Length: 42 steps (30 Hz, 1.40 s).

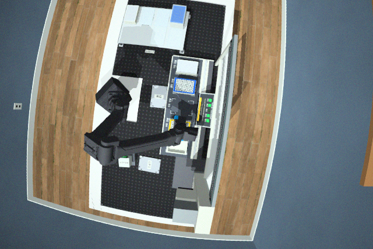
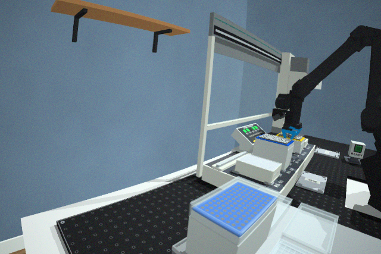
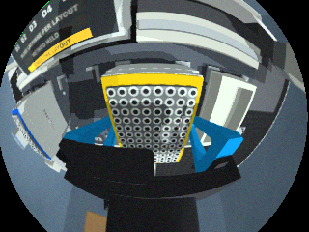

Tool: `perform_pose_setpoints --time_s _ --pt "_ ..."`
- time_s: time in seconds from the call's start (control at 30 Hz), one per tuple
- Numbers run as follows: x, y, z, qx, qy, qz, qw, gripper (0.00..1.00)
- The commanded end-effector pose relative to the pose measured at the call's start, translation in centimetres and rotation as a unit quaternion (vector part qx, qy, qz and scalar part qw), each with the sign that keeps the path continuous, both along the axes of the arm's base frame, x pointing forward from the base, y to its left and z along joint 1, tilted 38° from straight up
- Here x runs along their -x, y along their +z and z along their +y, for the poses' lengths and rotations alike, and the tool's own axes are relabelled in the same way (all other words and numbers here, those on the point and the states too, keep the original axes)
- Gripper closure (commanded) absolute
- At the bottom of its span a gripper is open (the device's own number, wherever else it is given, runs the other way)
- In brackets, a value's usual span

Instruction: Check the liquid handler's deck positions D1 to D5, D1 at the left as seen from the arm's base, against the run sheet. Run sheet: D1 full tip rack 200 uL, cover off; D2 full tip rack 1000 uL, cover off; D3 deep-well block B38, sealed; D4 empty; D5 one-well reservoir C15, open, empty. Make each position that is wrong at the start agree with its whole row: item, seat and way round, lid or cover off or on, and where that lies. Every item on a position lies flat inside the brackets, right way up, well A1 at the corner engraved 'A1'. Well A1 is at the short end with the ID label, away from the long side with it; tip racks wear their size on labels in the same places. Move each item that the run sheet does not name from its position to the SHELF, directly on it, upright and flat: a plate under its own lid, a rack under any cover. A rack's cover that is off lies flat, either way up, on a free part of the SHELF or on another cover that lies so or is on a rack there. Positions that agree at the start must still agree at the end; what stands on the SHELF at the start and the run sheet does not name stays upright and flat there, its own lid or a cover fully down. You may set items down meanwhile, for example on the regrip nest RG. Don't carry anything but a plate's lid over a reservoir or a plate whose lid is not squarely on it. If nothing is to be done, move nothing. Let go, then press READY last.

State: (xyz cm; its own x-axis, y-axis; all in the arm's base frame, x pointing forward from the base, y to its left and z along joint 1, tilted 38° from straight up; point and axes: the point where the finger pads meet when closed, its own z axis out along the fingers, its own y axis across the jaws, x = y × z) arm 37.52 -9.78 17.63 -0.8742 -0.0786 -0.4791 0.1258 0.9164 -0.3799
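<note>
My gripper (image 1: 180, 121) (image 2: 289, 134) (image 3: 153, 117) is open, its blue fingers standing either side of a yellow-framed tip rack (image 1: 171, 125) (image 2: 300, 138) (image 3: 151, 110) that sits uncovered on the liquid handler's deck. The fingers do not clamp the rack. Along the deck there is also a blue-framed tip rack (image 1: 184, 85) (image 2: 273, 139) without a cover and a closed white block (image 1: 187, 67) (image 2: 258, 166). A bare position (image 1: 183, 103) lies between the two racks. A white open tray (image 1: 178, 148) sits on the other side of my gripper, partly hidden by the arm.
The SHELF (image 1: 132, 37) holds a blue tip rack under a clear cover (image 1: 178, 14) (image 2: 233, 204), a loose clear cover (image 2: 311, 223) and a white item (image 1: 131, 14). The regrip nest (image 1: 159, 94) (image 2: 312, 182), a flat plate (image 1: 148, 164) (image 2: 327, 153) and the READY button (image 1: 124, 161) (image 2: 356, 149) stand beside the deck. The gantry frame (image 2: 206, 97) rises behind.
</note>
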Motion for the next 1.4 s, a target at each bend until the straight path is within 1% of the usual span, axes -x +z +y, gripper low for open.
perform_pose_setpoints --time_s 0.0,0.1,0.2,0.27,0.3,0.37,0.77,0.83,0.87,0.93,1.37 --pt "-0.2 2.0 0.0 0.0 -0.003 -0.021 1.0 0.0" --pt "-0.7 3.7 0.7 0.001 0.002 -0.034 0.999 0.0" --pt "-0.4 4.1 0.9 0.001 0.002 -0.034 0.999 0.0" --pt "-0.4 4.1 0.9 0.001 0.002 -0.034 0.999 0.0" --pt "-0.5 3.8 0.9 0.0 0.002 -0.028 1.0 0.0" --pt "-0.2 4.5 1.1 0.001 0.002 -0.034 0.999 0.0" --pt "0.8 6.2 1.8 0.0 0.002 -0.035 0.999 0.0" --pt "0.8 6.2 1.8 0.0 0.002 -0.035 0.999 0.0" --pt "0.7 5.5 1.9 -0.001 0.002 -0.024 1.0 0.0" --pt "1.1 6.6 2.0 0.0 0.002 -0.036 0.999 0.0" --pt "2.2 8.2 2.8 -0.001 0.002 -0.037 0.999 0.0"
